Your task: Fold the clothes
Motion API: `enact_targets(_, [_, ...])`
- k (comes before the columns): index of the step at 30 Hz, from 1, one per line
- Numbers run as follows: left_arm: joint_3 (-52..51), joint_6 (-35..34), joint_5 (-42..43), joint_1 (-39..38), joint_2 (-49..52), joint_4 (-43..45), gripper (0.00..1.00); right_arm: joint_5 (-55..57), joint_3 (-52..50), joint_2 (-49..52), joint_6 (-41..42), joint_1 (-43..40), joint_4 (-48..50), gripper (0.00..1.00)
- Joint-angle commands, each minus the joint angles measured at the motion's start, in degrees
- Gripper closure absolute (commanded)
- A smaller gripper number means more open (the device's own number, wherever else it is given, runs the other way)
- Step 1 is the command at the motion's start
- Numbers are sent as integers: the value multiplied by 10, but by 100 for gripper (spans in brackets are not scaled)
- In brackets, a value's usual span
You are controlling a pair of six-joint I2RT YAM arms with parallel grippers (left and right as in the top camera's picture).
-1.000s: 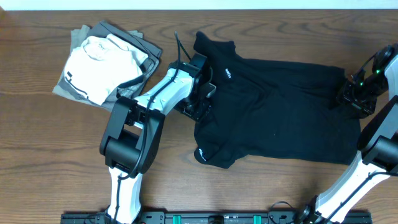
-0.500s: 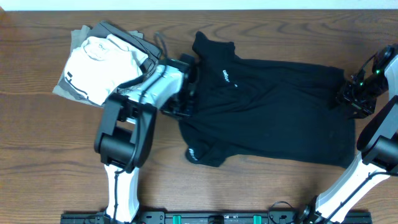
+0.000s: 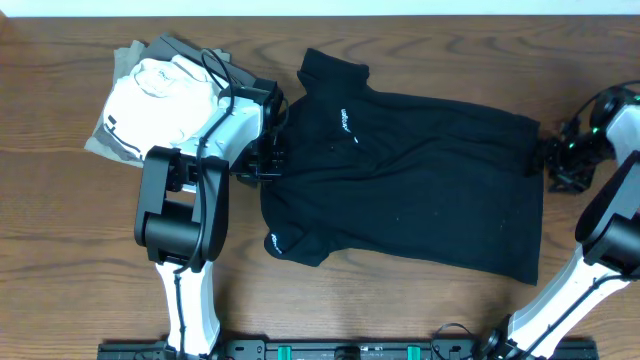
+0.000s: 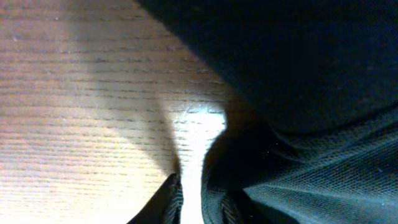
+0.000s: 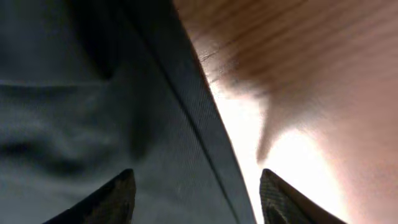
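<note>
The black short-sleeved shirt (image 3: 420,190) lies spread flat across the table, collar at the upper left, white chest logo up, and white sleeve mark at the lower left. My left gripper (image 3: 262,160) is at the shirt's left edge, by the sleeve. In the left wrist view its fingers (image 4: 189,186) are nearly closed, with black mesh fabric (image 4: 298,62) wrapped on one finger. My right gripper (image 3: 553,160) is at the shirt's right edge. In the right wrist view its fingers (image 5: 196,180) are wide apart over the hem (image 5: 93,112).
A folded white garment (image 3: 165,90) lies on folded grey garments (image 3: 120,145) at the back left, close to my left arm. The wooden table (image 3: 400,310) runs to the front, where a black rail lies along the edge.
My left gripper has moved left and dragged the whole shirt left with it. The shirt's right edge has slid away from my right gripper, which has moved down toward the table.
</note>
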Motion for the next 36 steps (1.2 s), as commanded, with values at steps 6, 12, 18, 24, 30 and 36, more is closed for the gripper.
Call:
enact_targets(6, [-6, -5, -7, -3, 20, 3, 76, 50, -24, -10, 7, -15, 47, 99])
enact_targets(12, [5, -5, -7, -3, 20, 4, 54, 79, 30, -10, 15, -55, 89, 99])
enact_targets(18, [17, -5, -7, -3, 20, 5, 29, 31, 68, -10, 6, -69, 70, 57])
enact_targets(24, [17, -1, -7, -3, 19, -21, 29, -41, 108, -26, -3, -93, -37, 54])
enact_targets(30, [18, 1, -7, -3, -15, -27, 31, -74, 108, -49, -26, -98, -133, 51])
enact_targets(36, [19, 1, -7, -3, -106, -36, 30, -98, 108, -80, -47, -87, -174, 51])
